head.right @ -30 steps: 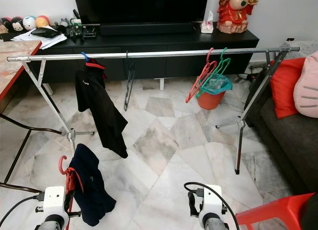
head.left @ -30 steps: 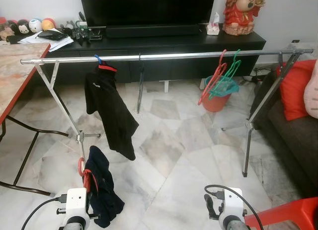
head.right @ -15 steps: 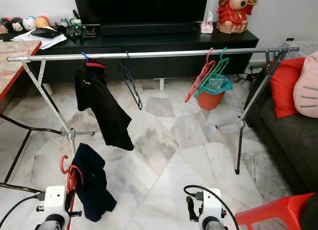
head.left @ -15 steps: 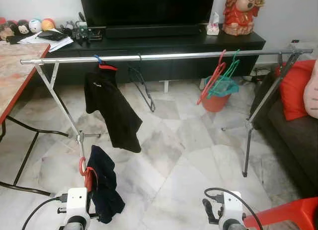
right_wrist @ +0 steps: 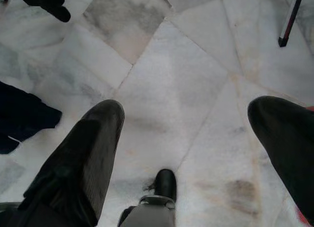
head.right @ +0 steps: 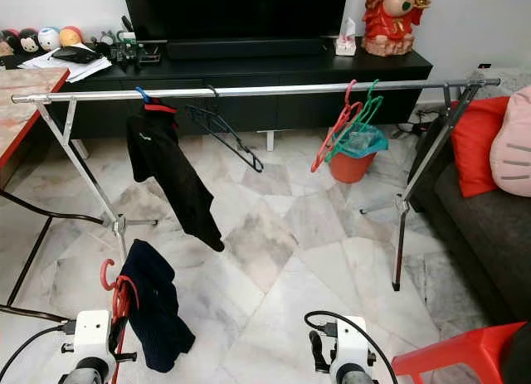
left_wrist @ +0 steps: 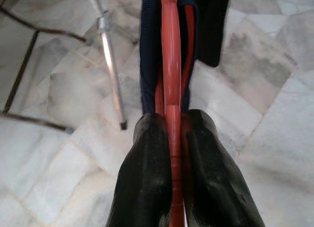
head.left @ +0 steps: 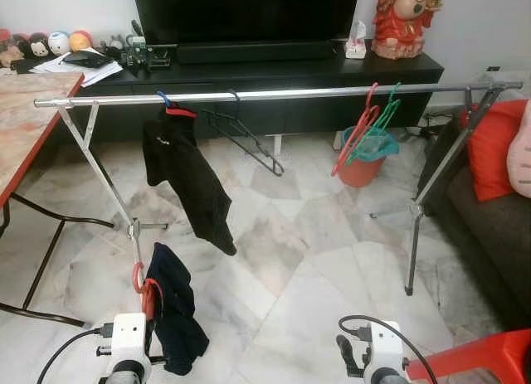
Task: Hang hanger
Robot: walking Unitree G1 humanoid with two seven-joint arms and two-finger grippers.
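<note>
- The left gripper (left_wrist: 169,153) is clamped tight on the red plastic hanger (left_wrist: 171,65): in the left wrist view the two black fingers (left_wrist: 144,178) press one bare red arm from both sides with no gap showing.
- A dark navy garment (head.left: 176,313) is draped on that hanger. It hangs low, near the floor, below the left end of the long silver metal clothes rail (head.left: 274,94) and close to the rail's left leg.
- Judged from its look, the hanger is stiff, smooth plastic and light. The soft cloth adds most of the weight and will probably swing when lifted.
- The grip sits on the bare arm, which keeps the red hook (head.left: 136,276) free above the fingers. That seems the right place to hold, since the hook must pass over the rail.
- Smooth plastic between smooth pads may twist under the cloth's weight, so a slow lift would suit.
- The right gripper (right_wrist: 184,138) has its fingers spread wide with nothing between them. It hangs low over the pale marble floor (head.left: 315,260).
- On the rail's left part hangs a black shirt (head.left: 187,177) on a blue-hooked hanger. Just beside it an empty black wire hanger (head.left: 245,135) hangs tilted.
- Towards the rail's right end a red and a green empty hanger (head.left: 365,131) hang together.
- The bare stretch of rail between the wire hanger and those coloured hangers looks like the roomiest landing spot.
</note>
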